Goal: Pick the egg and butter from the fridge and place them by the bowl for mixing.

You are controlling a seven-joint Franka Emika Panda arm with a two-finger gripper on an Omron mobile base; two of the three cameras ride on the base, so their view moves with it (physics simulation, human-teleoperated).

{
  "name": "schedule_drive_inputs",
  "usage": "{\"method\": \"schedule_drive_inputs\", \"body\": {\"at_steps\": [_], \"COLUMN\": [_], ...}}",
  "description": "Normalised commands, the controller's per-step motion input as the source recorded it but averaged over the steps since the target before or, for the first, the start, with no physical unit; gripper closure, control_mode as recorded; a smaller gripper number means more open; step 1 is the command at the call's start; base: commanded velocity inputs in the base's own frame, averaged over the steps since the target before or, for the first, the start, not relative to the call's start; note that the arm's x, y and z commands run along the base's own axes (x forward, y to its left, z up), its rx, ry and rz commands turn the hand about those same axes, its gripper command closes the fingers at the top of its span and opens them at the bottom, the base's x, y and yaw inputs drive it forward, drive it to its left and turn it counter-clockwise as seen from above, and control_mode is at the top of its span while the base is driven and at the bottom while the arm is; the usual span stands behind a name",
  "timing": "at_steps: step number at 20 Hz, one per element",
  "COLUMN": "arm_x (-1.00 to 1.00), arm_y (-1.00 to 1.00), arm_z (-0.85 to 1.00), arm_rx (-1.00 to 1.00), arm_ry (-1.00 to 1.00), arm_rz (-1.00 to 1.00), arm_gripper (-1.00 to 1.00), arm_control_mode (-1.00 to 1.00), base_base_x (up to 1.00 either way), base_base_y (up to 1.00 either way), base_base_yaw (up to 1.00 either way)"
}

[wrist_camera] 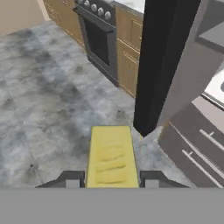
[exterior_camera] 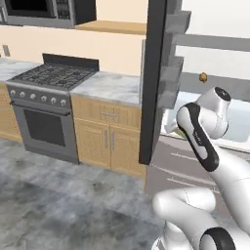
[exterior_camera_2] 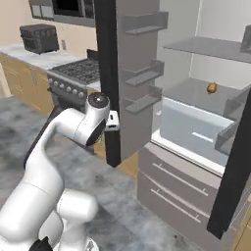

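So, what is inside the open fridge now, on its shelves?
On a grey shelf of the fridge lies one small orange-brown lump. The robot's arm covers part of the interior in the left base view. The butter is outside, clamped in the gripper.

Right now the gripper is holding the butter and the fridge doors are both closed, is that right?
Not quite. The gripper does hold the butter, as the hand view shows, but the fridge stands open: the right base view shows its shelves and drawers.

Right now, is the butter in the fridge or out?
Out: the butter sits between the gripper's fingertips over the floor, outside the fridge's open door.
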Motion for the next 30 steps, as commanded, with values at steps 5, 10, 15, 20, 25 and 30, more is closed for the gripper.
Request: {"method": "schedule_drive_inputs", "body": {"at_steps": [5,10,15,20,25,30], "arm_x": [0.00,0.00,0.00,0.00,0.00,0.00], "arm_y": [0.00,0.00,0.00,0.00,0.00,0.00], "arm_z": [0.00,0.00,0.00,0.00,0.00,0.00], "arm_rx": [0.00,0.00,0.00,0.00,0.00,0.00], "arm_ry": [0.00,0.00,0.00,0.00,0.00,0.00], "arm_rz": [0.00,0.00,0.00,0.00,0.00,0.00], "arm_gripper": [1.00,1.00,1.00,1.00,1.00,1.00], "arm_control_mode": [1.00,1.00,1.00,1.00,1.00,1.00], "base_base_x": [-0.04,-0.04,-0.03,-0.03,-0.01,0.00], "base_base_y": [0.00,0.00,0.00,0.00,0.00,0.00], "base_base_yaw": [1.00,1.00,1.00,1.00,1.00,1.00]}}
